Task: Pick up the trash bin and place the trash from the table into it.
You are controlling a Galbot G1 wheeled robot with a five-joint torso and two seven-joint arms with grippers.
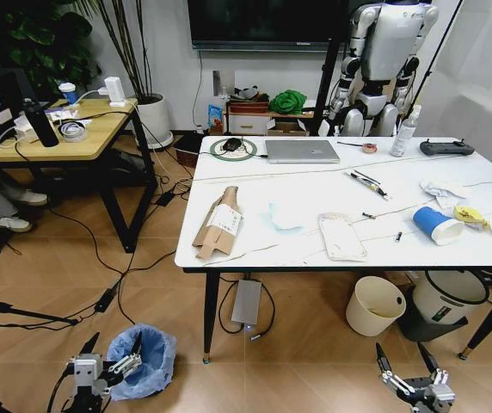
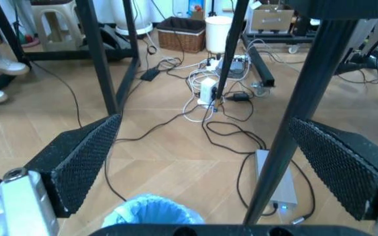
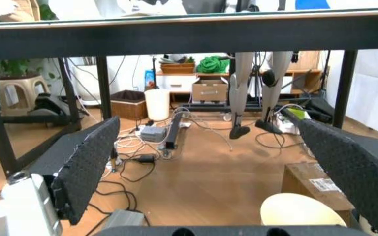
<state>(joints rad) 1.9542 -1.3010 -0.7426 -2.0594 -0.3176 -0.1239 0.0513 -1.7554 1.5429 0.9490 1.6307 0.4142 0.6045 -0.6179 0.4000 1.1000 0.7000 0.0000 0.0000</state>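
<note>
Looking down from the head view, the table carries the trash across its white top: a flattened brown cardboard box near its left edge, a white plastic packet toward the front, a blue paper cup lying on its side to the right, and a crumpled white tissue just behind the cup. A closed laptop sits toward the table's far side (a cream bucket stands on the floor beneath the table's right part). The trash bin, lined with its crinkled light-blue bag, stands on the wooden floor off the table's front left corner, and the left gripper hangs low just beside it with fingers spread and nothing between them. The right gripper is low at the front right, also spread wide and empty. In the left wrist view, the left gripper's two dark textured pads stand far apart, the bin's blue-lined rim showing at the frame's edge between them, with a black table leg close by. In the right wrist view, the right gripper's pads are likewise wide apart and hold nothing, with the cream bucket's rim near one of them.
</note>
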